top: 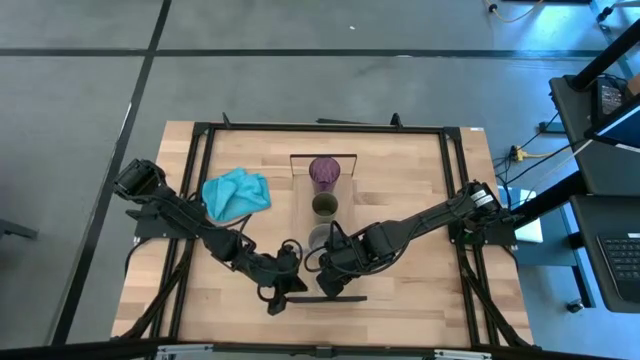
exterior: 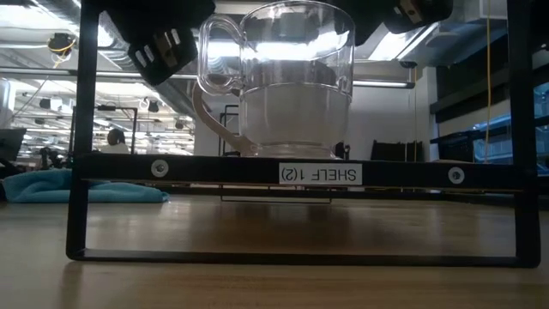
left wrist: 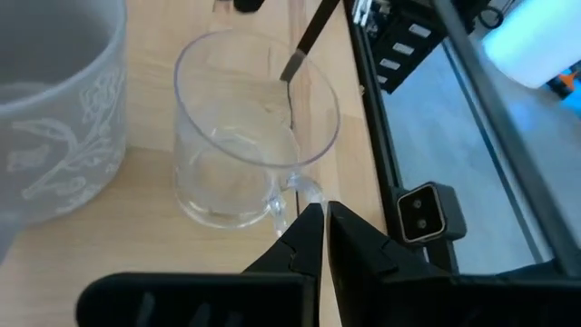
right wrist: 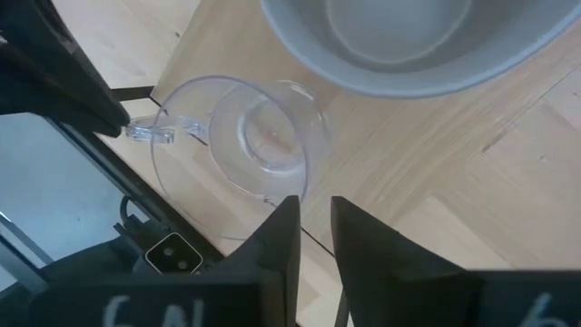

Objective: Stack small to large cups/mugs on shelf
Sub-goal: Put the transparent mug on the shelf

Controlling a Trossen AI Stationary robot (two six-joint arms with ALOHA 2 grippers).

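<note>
A: Where's the glass (left wrist: 243,145) relative to the grippers?

B: It stands upright on the shelf (exterior: 300,172), mouth up, at the near end of the row. The left gripper (left wrist: 320,227) sits just at its handle (left wrist: 289,193), fingers pressed together with nothing between them. The right gripper (right wrist: 313,222) hovers over the opposite rim, fingers a narrow gap apart; whether they pinch the wall, I can't tell.

A: Any writing?

B: A white label (exterior: 319,174) on the shelf's black front bar, upside down, reads "SHELF 1(2)".

A: Which way does the handle point?

B: Toward the left arm's side, across the shelf's length.

A: And the other cups?

B: From above, the shelf runs away from the near table edge. The purple tumbler (top: 324,172) is at the far end, then the olive cup (top: 325,205), then the grey mug (right wrist: 399,41) just beside the glass. A teal cloth (top: 236,192) lies on the table (top: 420,170) to the left.
</note>
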